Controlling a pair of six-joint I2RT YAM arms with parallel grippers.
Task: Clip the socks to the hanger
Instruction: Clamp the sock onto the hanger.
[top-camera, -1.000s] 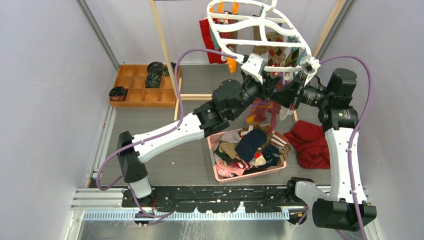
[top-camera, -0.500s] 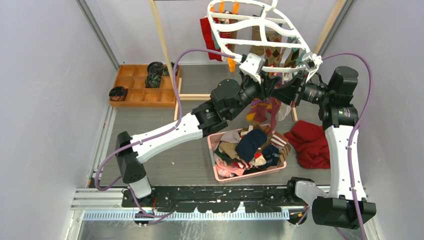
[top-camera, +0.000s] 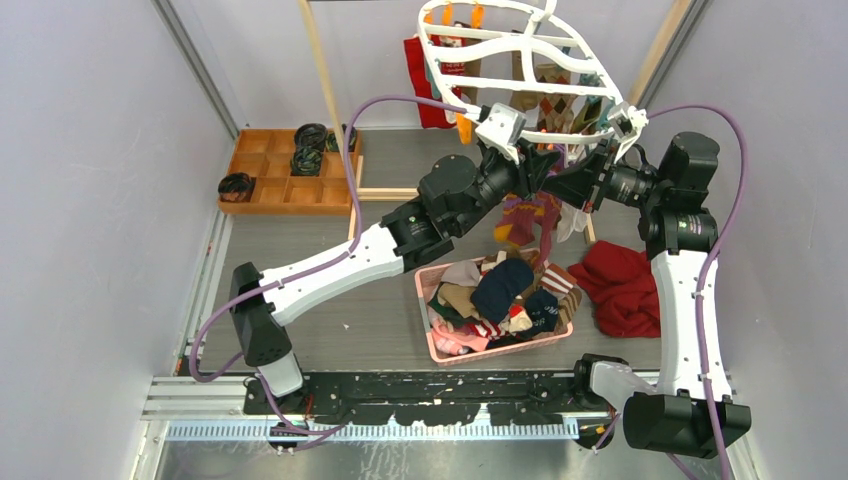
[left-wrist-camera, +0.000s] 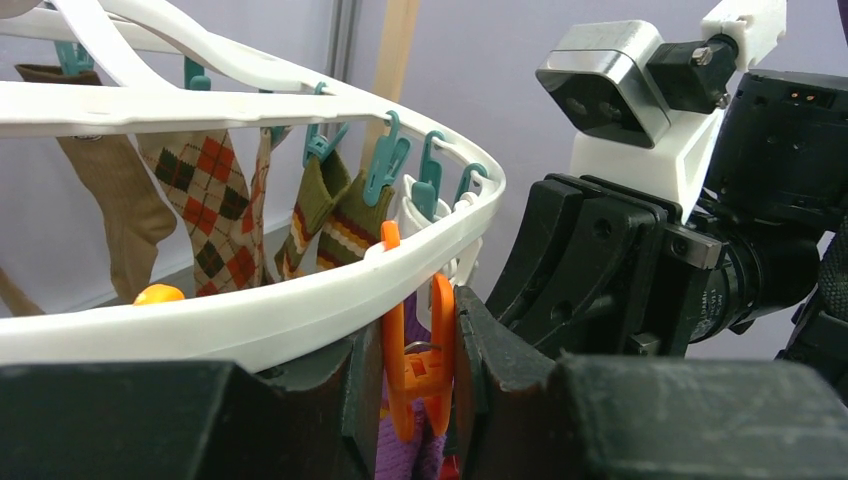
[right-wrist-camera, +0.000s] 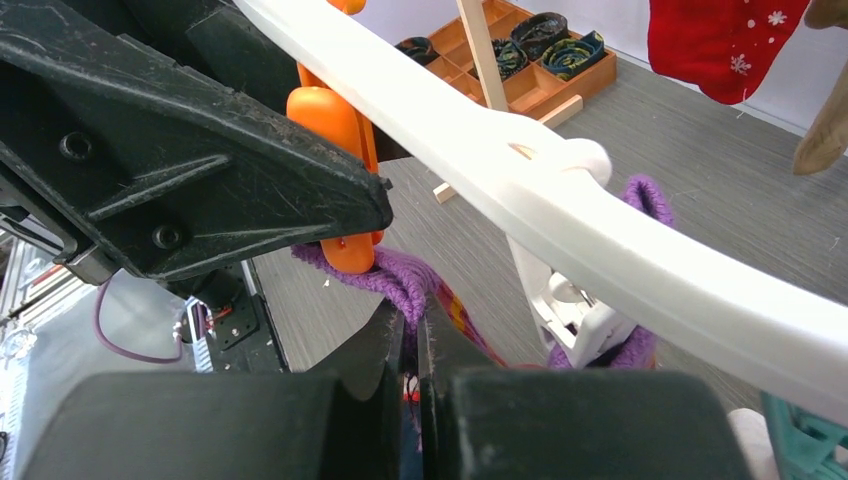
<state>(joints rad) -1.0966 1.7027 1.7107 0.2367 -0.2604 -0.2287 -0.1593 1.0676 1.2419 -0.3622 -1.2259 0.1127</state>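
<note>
Hanger (left-wrist-camera: 250, 325) rim past left edge

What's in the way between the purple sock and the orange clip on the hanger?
Nothing visible. The right gripper holds the purple sock right at the orange clip's lower end, and the left gripper clamps that clip just below the hanger rim.

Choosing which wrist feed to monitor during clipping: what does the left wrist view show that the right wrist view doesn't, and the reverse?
Only left wrist: an argyle sock and a striped sock hanging. Only right wrist: the wooden tray, a red sock, and the right tool pinching the purple sock. Both: the white hanger, and the orange peg squeezed by the left tool.
</note>
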